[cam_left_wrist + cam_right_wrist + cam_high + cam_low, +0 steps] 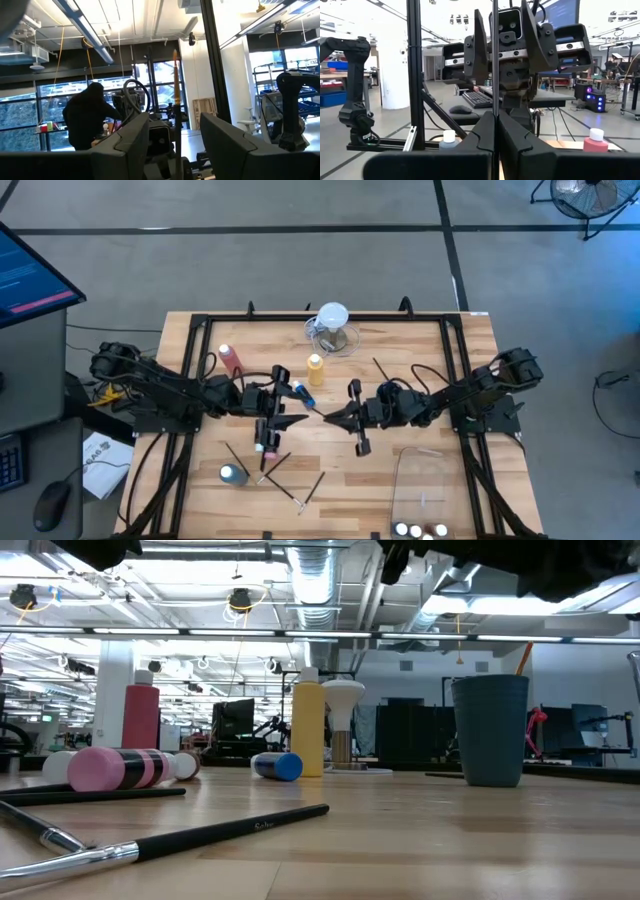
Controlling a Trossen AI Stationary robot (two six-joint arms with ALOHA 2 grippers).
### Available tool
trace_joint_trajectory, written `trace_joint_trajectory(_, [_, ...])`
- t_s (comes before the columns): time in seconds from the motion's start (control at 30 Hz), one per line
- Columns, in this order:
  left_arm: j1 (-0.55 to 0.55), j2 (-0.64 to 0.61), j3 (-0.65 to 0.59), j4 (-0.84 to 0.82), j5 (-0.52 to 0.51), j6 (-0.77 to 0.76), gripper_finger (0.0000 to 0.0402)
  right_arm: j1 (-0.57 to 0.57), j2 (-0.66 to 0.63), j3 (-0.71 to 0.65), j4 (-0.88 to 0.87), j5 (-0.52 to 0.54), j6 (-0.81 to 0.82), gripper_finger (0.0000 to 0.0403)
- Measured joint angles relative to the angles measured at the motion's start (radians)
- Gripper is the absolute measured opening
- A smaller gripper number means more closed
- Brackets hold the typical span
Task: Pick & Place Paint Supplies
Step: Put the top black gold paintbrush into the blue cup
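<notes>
Bright overhead ceiling lights, soft table shadows, blurred near foreground.

A squeeze bottle is stood mid-table, with the white lamp-like device just behind it and another squeeze bottle to its left. Paintbrushes are laid across the front left. Small paint bottles are grouped at the front right edge.

Colours on my table

I am seeing a yellow squeeze bottle at upper centre, a pink-red one upper left, a pink-and-black striped bottle lying left.
</notes>
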Motion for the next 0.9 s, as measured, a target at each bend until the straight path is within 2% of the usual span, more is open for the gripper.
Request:
trace_joint_trajectory(0.3, [0.0,0.0,0.0,0.006,0.0,-0.006,0.0146,-0.006,0.0,0.0,-0.026,0.012,0.0,0.0])
trace_joint_trajectory(0.67, [0.002,0.0,0.0,0.007,0.026,-0.017,0.009,-0.012,0.0,0.0,-0.049,0.037,0.0,0.0])
trace_joint_trajectory(0.9, [0.002,0.0,0.0,0.009,0.028,-0.018,0.008,-0.012,0.0,0.0,-0.05,0.039,0.0,0.0])
